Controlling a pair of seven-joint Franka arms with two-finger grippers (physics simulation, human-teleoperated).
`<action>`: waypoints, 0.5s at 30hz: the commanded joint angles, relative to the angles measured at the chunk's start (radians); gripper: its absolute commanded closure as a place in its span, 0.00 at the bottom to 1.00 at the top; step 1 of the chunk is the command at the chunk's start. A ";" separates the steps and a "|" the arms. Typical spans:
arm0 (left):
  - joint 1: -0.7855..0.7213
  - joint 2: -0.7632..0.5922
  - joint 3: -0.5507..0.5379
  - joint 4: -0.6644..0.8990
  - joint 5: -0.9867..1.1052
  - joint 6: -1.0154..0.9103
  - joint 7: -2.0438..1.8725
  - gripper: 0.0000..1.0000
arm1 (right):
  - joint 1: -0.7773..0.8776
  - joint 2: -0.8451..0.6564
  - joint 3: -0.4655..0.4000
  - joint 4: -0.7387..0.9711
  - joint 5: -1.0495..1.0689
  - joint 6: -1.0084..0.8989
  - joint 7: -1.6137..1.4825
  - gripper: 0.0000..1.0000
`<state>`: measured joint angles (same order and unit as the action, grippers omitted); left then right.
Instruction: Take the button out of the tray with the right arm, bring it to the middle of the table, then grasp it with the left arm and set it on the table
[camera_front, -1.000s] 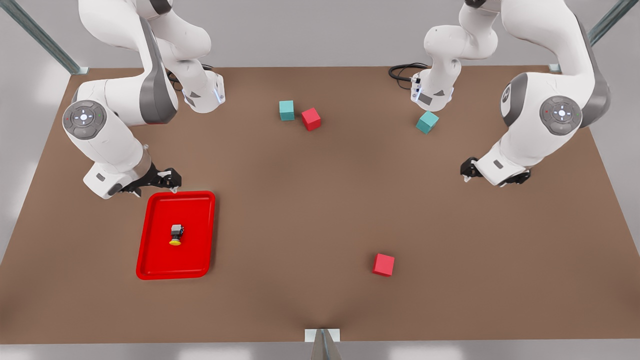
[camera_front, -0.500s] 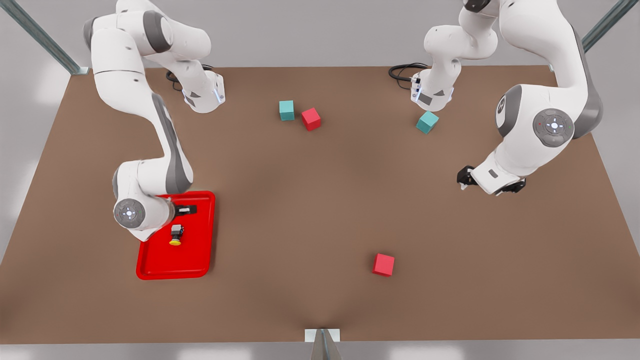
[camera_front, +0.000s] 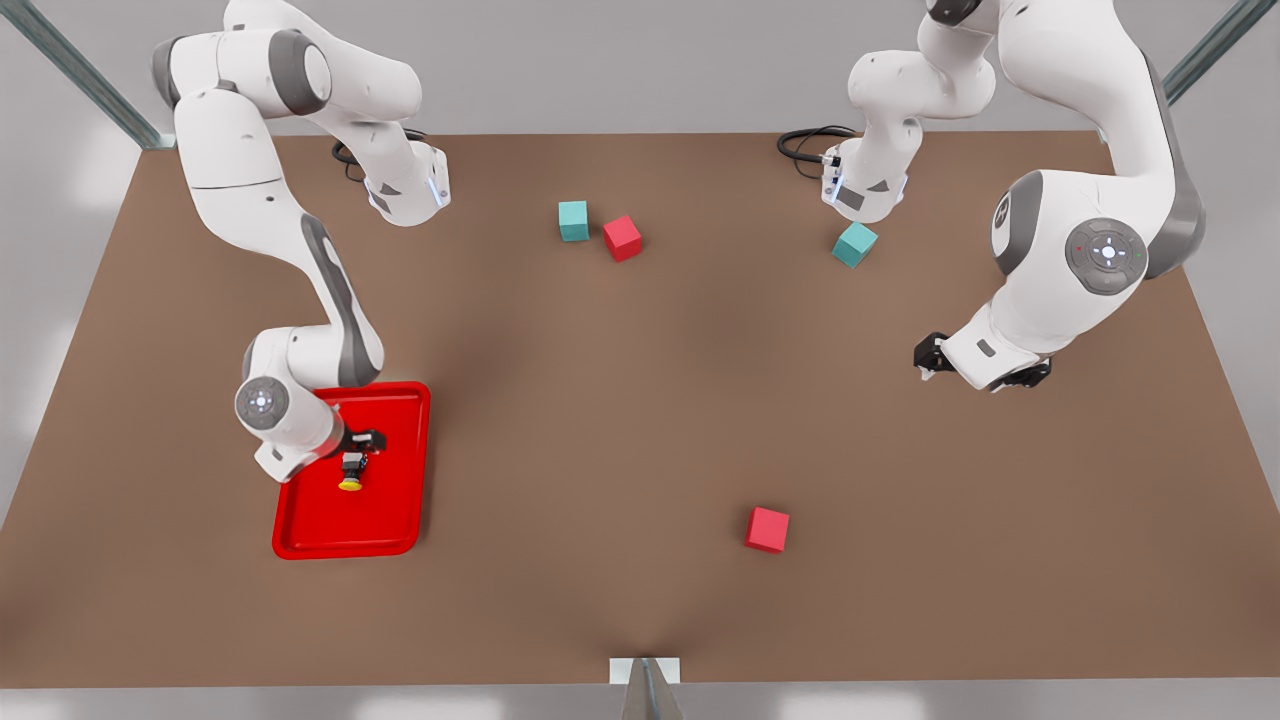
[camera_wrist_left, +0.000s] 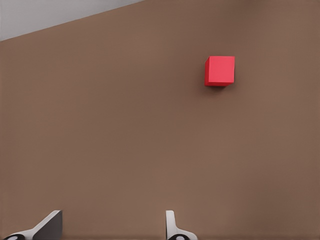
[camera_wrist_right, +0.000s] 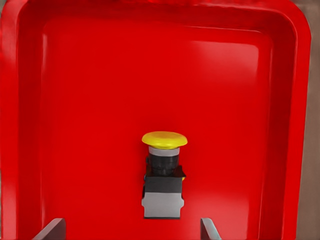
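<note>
red tray (camera_front: 400, 520) near the counter's (camera_front: 600, 450) front-left corner holds the button (camera_front: 351, 472) on its side. i see my right hand (camera_front: 362, 440) spread just behind it, fingers (camera_wrist_right: 55, 229) apart; my left hand (camera_front: 930, 352) waits, released, near the right edge.

Pale grey wall (camera_front: 620, 60) with slanted metal struts (camera_front: 90, 85) at both corners.

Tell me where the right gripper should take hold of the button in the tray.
Probably the grey boxy body of the button, from above: it lies on its side in the tray, flat body sides facing the open fingers of the right gripper; the round cap would slip.
</note>
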<state>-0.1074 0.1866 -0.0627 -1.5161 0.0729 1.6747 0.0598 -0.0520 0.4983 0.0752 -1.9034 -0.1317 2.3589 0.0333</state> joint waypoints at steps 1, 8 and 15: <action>0.000 -0.001 0.000 0.000 0.001 0.000 0.003 0.00 | -0.012 0.000 0.000 0.003 -0.002 0.080 -0.182 0.00; 0.000 0.013 0.000 0.000 0.001 0.017 0.003 0.00 | -0.025 0.017 0.000 -0.028 0.006 0.079 -0.061 0.00; 0.003 0.021 0.000 0.000 0.001 0.026 0.005 0.00 | -0.032 0.098 -0.002 -0.029 0.007 0.184 -0.013 0.00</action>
<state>-0.1042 0.2072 -0.0627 -1.5161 0.0729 1.6944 0.0623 -0.0843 0.5951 0.0743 -1.9333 -0.1273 2.5007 -0.0086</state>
